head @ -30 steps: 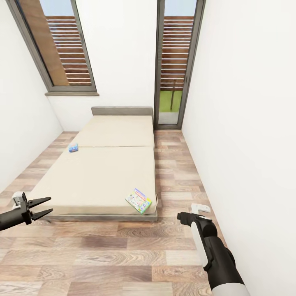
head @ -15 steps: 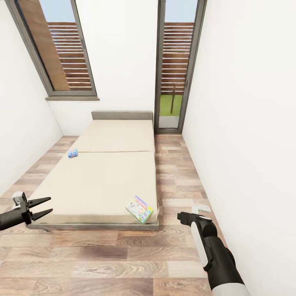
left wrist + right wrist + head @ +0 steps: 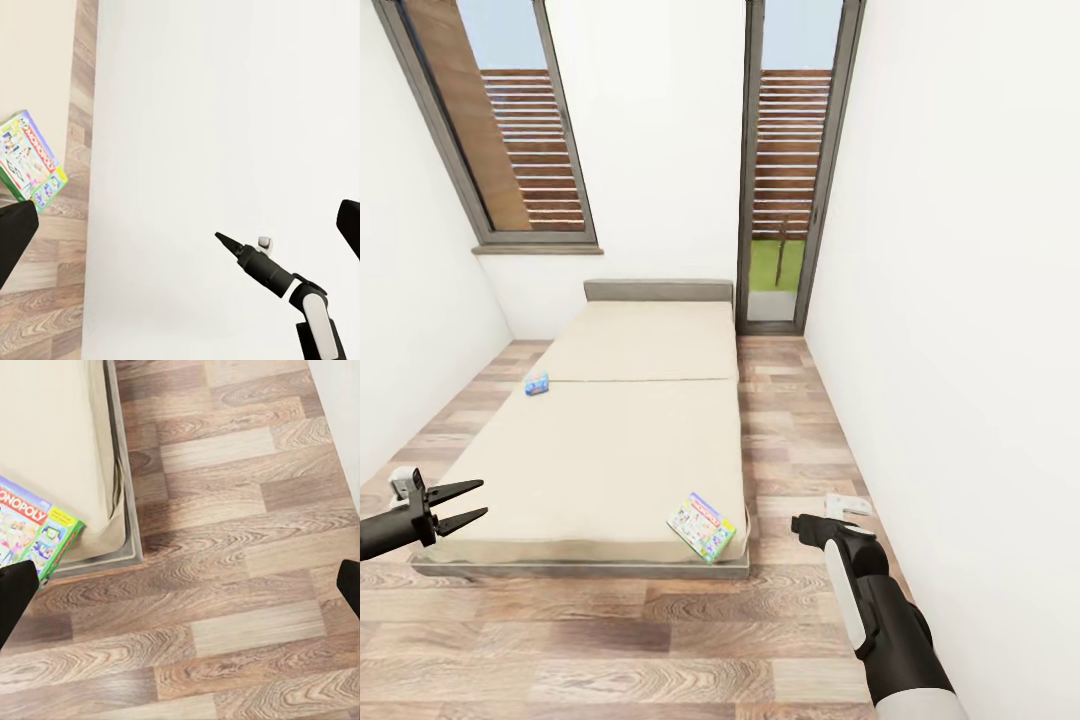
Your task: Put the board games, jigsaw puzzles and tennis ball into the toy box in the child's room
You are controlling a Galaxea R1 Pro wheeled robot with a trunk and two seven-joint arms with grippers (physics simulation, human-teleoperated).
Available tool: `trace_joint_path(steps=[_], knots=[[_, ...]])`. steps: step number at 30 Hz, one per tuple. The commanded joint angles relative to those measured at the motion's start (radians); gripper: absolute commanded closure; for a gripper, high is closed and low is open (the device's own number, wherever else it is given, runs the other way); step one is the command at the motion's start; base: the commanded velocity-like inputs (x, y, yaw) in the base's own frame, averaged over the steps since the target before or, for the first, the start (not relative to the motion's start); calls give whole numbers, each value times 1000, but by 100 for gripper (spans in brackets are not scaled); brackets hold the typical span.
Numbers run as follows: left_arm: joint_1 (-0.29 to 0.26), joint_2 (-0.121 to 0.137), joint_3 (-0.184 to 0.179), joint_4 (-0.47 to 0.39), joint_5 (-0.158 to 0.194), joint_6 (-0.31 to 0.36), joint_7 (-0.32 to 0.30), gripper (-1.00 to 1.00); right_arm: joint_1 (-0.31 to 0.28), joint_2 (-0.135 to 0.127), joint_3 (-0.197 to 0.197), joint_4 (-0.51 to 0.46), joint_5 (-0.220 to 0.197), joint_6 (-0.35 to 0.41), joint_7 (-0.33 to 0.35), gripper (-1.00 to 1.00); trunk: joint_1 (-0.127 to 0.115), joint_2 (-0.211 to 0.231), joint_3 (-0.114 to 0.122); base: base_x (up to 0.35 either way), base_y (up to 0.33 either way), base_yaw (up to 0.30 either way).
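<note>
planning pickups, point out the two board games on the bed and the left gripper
green-and-white board game (image 3: 702, 526): head view, middle of its lid.
small blue board game (image 3: 537, 383): head view, its top face.
left gripper (image 3: 478, 502): head view, between open fingertips.

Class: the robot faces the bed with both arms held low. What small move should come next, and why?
Probably roll the base closer to the foot of the bed. The green-and-white board game lies at the mattress's near right corner, and the right gripper hangs beside it over the floor, short of it. The left gripper is open, and the small blue board game lies farther up.

two tall windows (image 3: 510, 120), slatted fence outside (image 3: 790, 150), grass strip (image 3: 772, 265)
</note>
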Motion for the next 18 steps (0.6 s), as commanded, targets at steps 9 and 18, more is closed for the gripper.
trace_joint_path(steps=[9, 18], knots=[[-1, 0, -3, 1, 2, 12, -4, -100, -1, 1, -1, -2, -5, 3, -5, -100, 1, -2, 13, 3, 1, 0], [-1, 0, -3, 1, 2, 11, -4, -100, -1, 1, -1, -1, -5, 2, -5, -100, 1, -2, 27, 0, 0, 0]])
